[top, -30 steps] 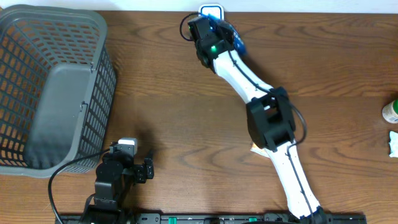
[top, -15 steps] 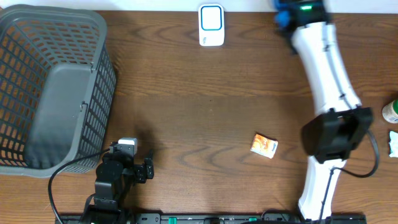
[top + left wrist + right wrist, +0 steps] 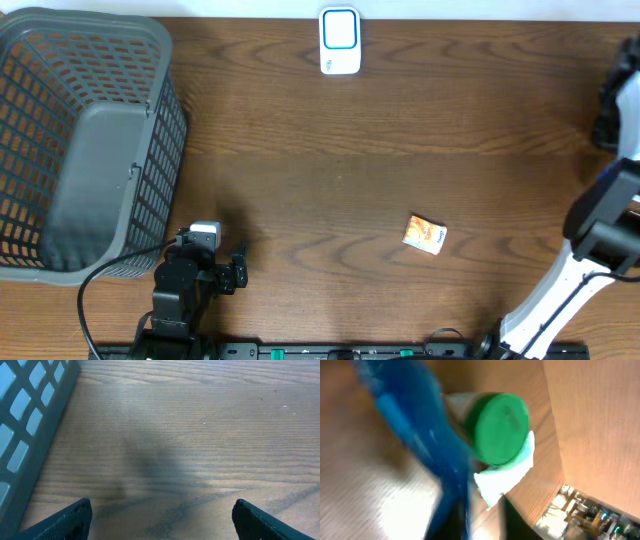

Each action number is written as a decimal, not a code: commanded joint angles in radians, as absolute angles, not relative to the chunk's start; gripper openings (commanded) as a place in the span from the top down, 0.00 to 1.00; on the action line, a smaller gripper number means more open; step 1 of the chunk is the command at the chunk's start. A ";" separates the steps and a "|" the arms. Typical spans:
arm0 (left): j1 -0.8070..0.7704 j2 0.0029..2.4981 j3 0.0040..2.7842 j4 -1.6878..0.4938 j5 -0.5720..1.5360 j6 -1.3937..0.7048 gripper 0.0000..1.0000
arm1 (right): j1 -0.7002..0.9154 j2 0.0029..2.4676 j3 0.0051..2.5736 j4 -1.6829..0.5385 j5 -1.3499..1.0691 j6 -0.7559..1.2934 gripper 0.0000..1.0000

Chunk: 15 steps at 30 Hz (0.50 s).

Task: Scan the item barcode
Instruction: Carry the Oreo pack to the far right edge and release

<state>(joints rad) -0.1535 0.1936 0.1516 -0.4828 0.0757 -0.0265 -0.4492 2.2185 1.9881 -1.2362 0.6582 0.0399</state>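
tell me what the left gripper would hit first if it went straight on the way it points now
most likely the bare wooden table: in the wrist view the left gripper stands open with only wood ahead of it. the grey basket lies left of that line. depth is unclear

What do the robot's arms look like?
The right arm has long white tubes joined by chunky black joints. The left arm is mostly black, with a black cable looping beside it. Its end effector is black too.

Left tool (image 3: pixel 162 516), jaws wide; right arm (image 3: pixel 600 225) far right.
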 commanded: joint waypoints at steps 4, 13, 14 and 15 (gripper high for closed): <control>-0.155 0.186 0.136 -0.486 0.070 -0.032 0.10 | -0.448 2.196 2.021 -1.230 0.516 0.067 0.12; -0.155 0.186 0.136 -0.486 0.070 -0.031 0.10 | -0.269 2.052 2.067 -1.328 0.130 0.067 0.01; -0.155 0.186 0.136 -0.486 0.070 -0.032 0.10 | -0.245 2.039 2.067 -1.341 0.114 0.067 0.01; -0.155 0.186 0.136 -0.486 0.070 -0.032 0.10 | -0.208 2.023 2.067 -1.362 0.097 0.068 0.01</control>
